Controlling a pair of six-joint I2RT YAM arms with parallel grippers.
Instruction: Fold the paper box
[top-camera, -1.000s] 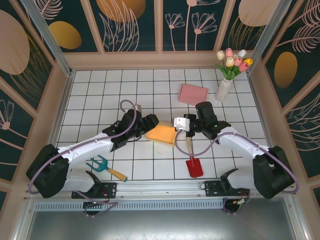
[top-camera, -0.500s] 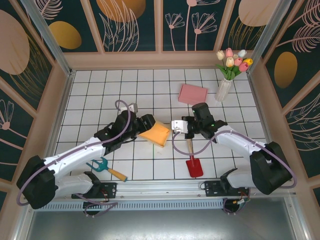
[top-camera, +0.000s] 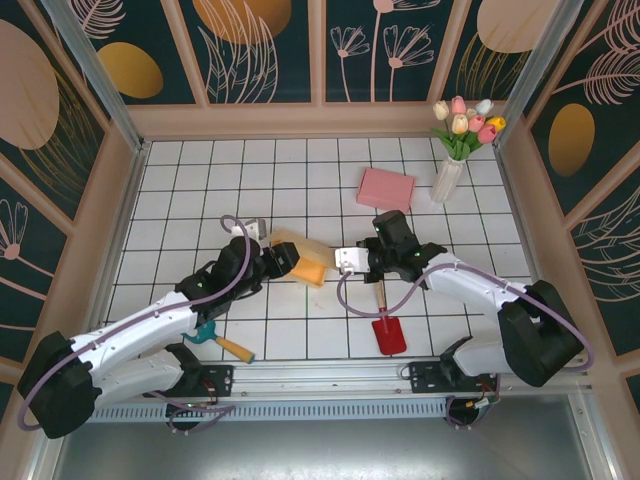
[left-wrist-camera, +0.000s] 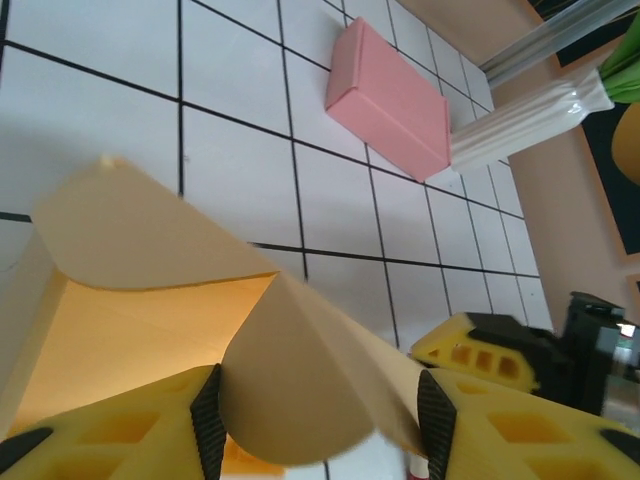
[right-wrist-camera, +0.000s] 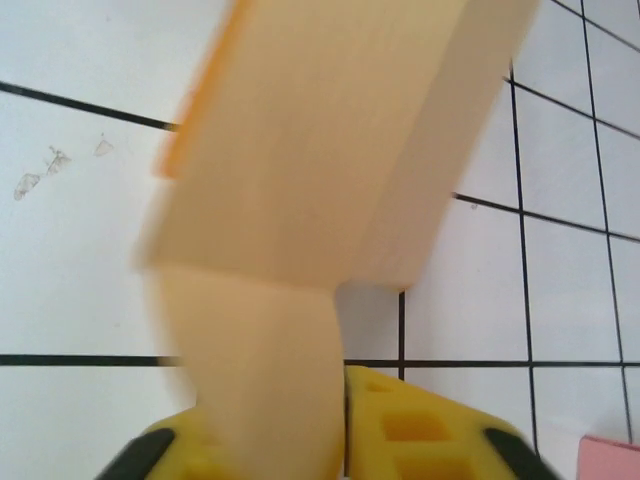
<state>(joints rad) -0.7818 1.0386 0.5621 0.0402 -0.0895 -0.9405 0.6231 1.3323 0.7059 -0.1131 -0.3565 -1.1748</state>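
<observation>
The yellow paper box (top-camera: 303, 262) sits half-formed in the middle of the tiled table, one flap raised. My left gripper (top-camera: 283, 260) holds it from the left. In the left wrist view a bowed flap of the paper box (left-wrist-camera: 300, 400) is pressed between both black pads (left-wrist-camera: 207, 420) of the left gripper (left-wrist-camera: 320, 425). My right gripper (top-camera: 340, 262) meets the box from the right. In the right wrist view the box (right-wrist-camera: 320, 150) hangs blurred, and a flap runs down against the nearly closed fingers of the right gripper (right-wrist-camera: 340, 435).
A pink box (top-camera: 386, 188) lies behind the right arm beside a white vase of tulips (top-camera: 447, 180). A red shovel (top-camera: 388, 330) lies by the right arm near the front. A teal hand rake (top-camera: 215, 338) pokes out under the left arm. Wooden walls ring the table.
The box has shifted left and been squeezed narrower, with a flap now standing up. The left gripper moved left with it, and the left arm swung toward the front.
</observation>
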